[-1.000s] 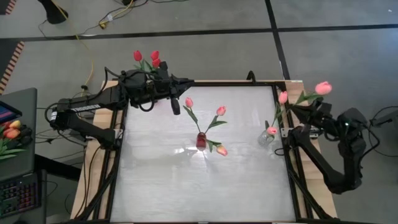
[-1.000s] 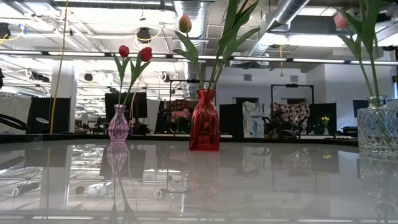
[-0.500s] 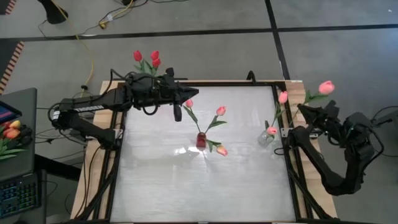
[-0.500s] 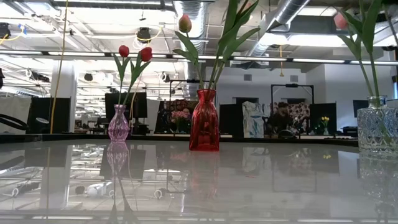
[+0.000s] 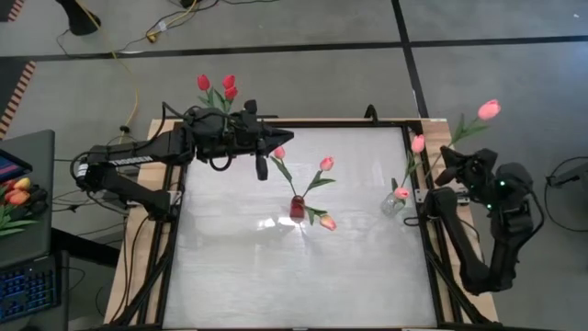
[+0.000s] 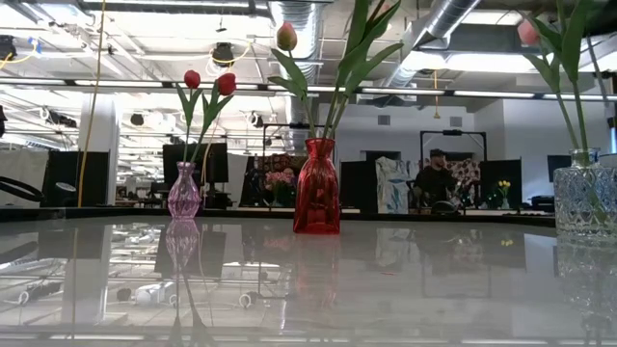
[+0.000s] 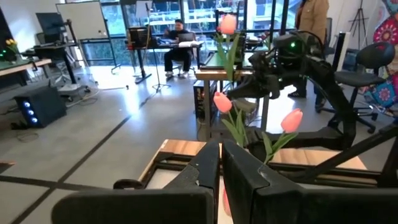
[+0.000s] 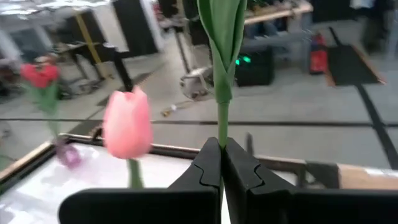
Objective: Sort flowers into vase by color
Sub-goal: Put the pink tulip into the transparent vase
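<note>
Right jaws [image 8: 221, 163] were pinching a pink tulip [image 5: 489, 109] low on its thin stem off the desk's [image 5: 294, 267] right edge, left jaws [image 7: 221, 163] pressed together, empty; I judged it light, top-heavy and whippy, best held low.
</note>
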`<state>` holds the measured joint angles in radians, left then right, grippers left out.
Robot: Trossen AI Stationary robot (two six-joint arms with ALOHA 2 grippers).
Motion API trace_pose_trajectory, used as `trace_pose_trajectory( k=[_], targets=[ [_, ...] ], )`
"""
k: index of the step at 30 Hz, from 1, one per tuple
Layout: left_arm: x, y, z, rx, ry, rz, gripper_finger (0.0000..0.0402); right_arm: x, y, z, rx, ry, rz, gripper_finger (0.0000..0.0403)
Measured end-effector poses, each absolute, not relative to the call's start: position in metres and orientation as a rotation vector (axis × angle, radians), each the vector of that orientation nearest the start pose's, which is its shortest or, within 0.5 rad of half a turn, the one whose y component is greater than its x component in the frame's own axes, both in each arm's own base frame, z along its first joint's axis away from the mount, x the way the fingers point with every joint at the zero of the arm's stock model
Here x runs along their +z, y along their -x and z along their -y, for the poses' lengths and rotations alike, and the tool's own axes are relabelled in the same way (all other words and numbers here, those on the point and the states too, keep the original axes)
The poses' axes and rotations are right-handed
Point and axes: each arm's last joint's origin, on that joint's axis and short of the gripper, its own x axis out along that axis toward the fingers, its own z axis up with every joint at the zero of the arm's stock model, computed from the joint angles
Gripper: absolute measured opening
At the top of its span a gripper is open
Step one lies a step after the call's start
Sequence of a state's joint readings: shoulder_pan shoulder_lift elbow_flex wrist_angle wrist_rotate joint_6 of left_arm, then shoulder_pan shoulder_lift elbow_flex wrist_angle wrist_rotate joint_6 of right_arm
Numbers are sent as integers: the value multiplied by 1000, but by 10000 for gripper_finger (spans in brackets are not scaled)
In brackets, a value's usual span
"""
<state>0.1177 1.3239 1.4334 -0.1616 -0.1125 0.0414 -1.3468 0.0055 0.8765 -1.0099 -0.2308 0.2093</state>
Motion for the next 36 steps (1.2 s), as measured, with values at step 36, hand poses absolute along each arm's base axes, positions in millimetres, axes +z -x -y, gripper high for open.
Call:
trace_pose_trajectory(
  k=[36],
  targets=[
    [440,-287,-31,255,-82,-68,6,325,12,-27,-692,-107,11,26]
  ],
)
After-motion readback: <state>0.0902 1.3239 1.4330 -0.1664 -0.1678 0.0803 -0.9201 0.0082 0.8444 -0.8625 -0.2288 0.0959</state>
